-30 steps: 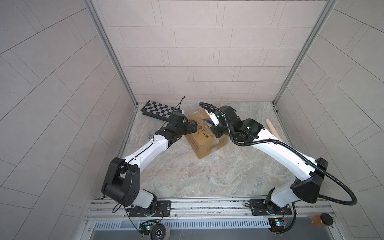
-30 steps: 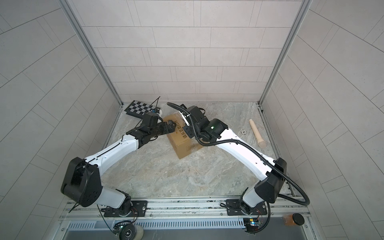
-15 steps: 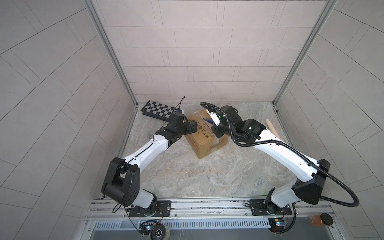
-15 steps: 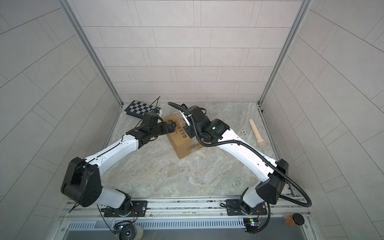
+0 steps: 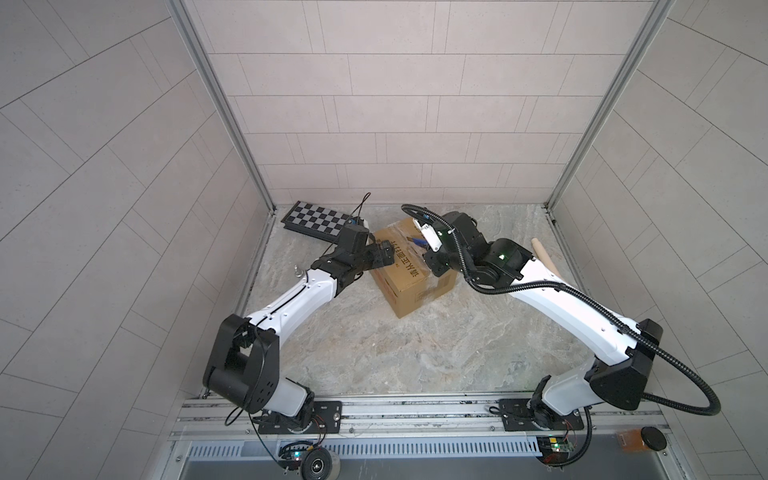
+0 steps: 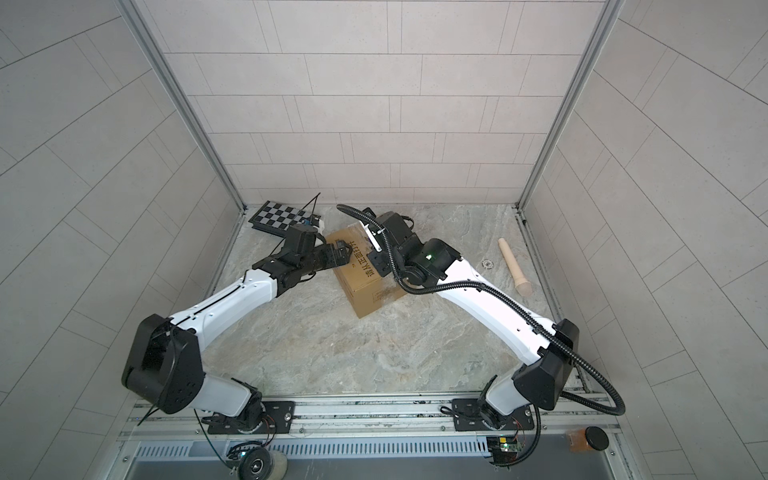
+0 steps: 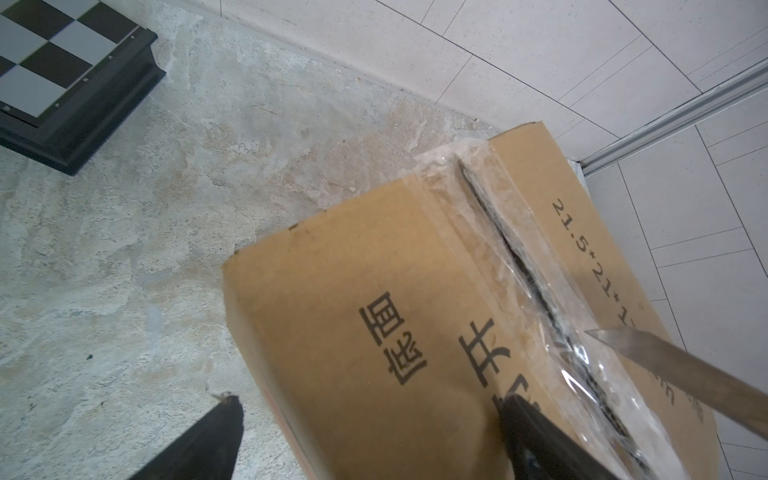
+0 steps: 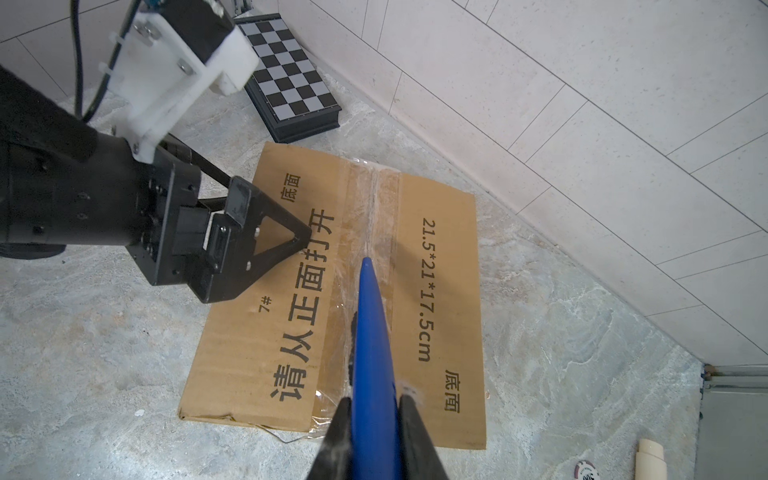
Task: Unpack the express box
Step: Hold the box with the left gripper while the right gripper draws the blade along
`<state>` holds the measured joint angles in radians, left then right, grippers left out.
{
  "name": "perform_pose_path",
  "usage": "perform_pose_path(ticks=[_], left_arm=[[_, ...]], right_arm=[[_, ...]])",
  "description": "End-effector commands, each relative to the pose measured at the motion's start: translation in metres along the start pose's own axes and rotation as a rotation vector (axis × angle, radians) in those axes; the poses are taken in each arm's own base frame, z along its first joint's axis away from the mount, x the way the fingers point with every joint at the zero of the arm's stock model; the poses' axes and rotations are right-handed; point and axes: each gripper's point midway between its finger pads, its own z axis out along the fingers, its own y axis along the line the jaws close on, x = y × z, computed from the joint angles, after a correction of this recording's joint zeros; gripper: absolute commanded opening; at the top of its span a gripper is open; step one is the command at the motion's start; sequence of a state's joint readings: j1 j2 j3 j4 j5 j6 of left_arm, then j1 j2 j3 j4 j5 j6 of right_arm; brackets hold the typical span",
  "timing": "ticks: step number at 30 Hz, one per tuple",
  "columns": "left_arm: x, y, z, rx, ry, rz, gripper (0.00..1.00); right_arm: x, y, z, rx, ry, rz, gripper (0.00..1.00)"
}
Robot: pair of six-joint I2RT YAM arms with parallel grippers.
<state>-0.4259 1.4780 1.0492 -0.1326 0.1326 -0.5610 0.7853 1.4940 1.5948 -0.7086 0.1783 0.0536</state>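
You've got the express box (image 5: 409, 286) sitting on the marble table (image 5: 374, 353) towards the back wall, square between the two arms, taped face up. Your right gripper (image 8: 374, 401) is clamped tight on the blue cutter (image 8: 370, 324), held so it runs along the taped seam (image 8: 376, 208) with the blade (image 7: 673, 370) slanting down and its tip right at the tape. That's the line you want, since slitting there should free both flaps at once. Your left gripper (image 7: 369, 403) stands spread wide and carries nothing: one finger (image 7: 540, 440) is over the printed top, the other out past the box's edge above the table, placed, I'd say, to brace the carton against the cutter's push. Whether that finger actually presses the cardboard, I can't tell. A dark gap shows along the seam, but whether the tape is cut through isn't clear. The chequered board (image 5: 320, 218) lies near the box in the back corner, the wooden roller (image 6: 514, 266) well apart.
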Motion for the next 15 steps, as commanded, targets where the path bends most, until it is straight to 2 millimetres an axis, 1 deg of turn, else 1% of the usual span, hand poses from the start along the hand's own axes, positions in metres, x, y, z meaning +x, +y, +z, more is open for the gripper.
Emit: perform_pose_path(ticks=[1, 8, 15], left_arm=[[0.0186, 0.0167, 0.0087, -0.068, 0.075, 0.001, 1.0], [0.018, 0.0165, 0.0085, -0.067, 0.075, 0.0, 1.0], [0.0187, 0.0179, 0.0085, -0.069, 0.077, -0.001, 1.0]], right_arm=[[0.006, 0.0046, 0.0053, -0.011, 0.02, -0.006, 0.0], [0.0086, 0.0062, 0.0088, -0.014, 0.031, -0.005, 0.0], [0.0141, -0.0007, 0.0123, 0.033, 0.049, -0.014, 0.0]])
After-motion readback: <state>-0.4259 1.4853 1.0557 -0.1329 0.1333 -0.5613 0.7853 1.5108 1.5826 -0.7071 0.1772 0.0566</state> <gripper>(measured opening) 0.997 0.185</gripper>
